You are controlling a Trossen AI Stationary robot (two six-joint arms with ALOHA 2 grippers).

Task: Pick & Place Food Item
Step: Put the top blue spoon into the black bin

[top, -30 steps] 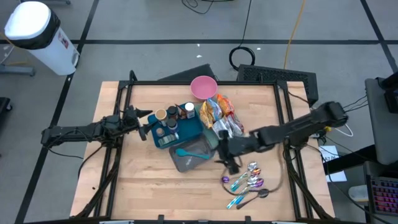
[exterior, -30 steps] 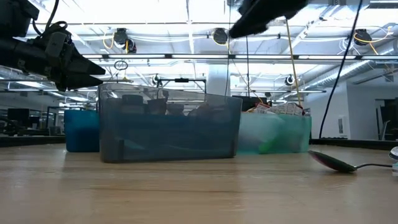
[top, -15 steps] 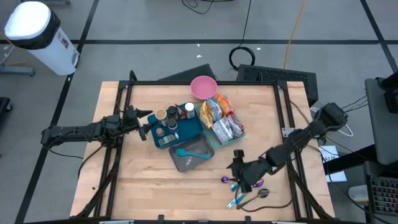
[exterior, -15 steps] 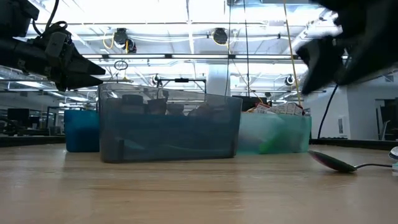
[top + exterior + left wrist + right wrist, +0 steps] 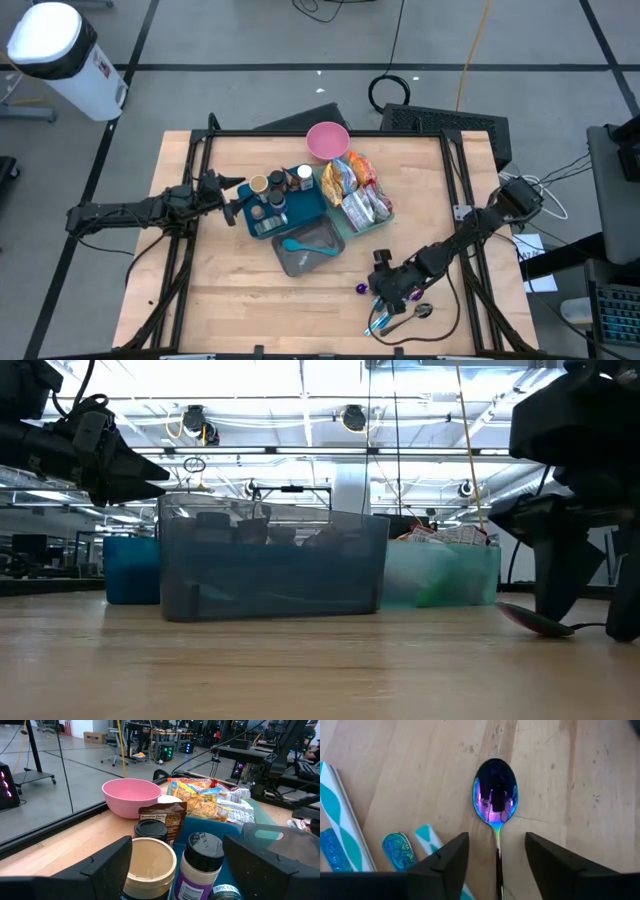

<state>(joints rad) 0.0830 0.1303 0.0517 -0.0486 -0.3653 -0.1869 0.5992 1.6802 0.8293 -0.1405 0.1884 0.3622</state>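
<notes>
A: Right tool (image 5: 385,296), where does it stand?

B: Low over the near right part of the bench (image 5: 240,300), fingers (image 5: 449,862) spread to either side of an iridescent spoon (image 5: 495,797) that lies flat on the wood; nothing is pinched. A second ago this arm hung above the grey bin (image 5: 310,248); half a second ago it had already swung to the cutlery pile (image 5: 395,318), and now it sits lower, its fingers (image 5: 555,585) almost at the bench.

A: And the left tool (image 5: 228,198)?

B: Spread wide, empty, hovering just beside the blue bin (image 5: 290,210) of jars (image 5: 147,865); unchanged across all three moments.

A: The food?

B: Snack packets (image 5: 355,190) lie in the pale green tray (image 5: 385,212), between the pink bowl (image 5: 327,139) and the grey bin, well apart from the right tool. A teal utensil (image 5: 300,244) rests in the grey bin.
</notes>
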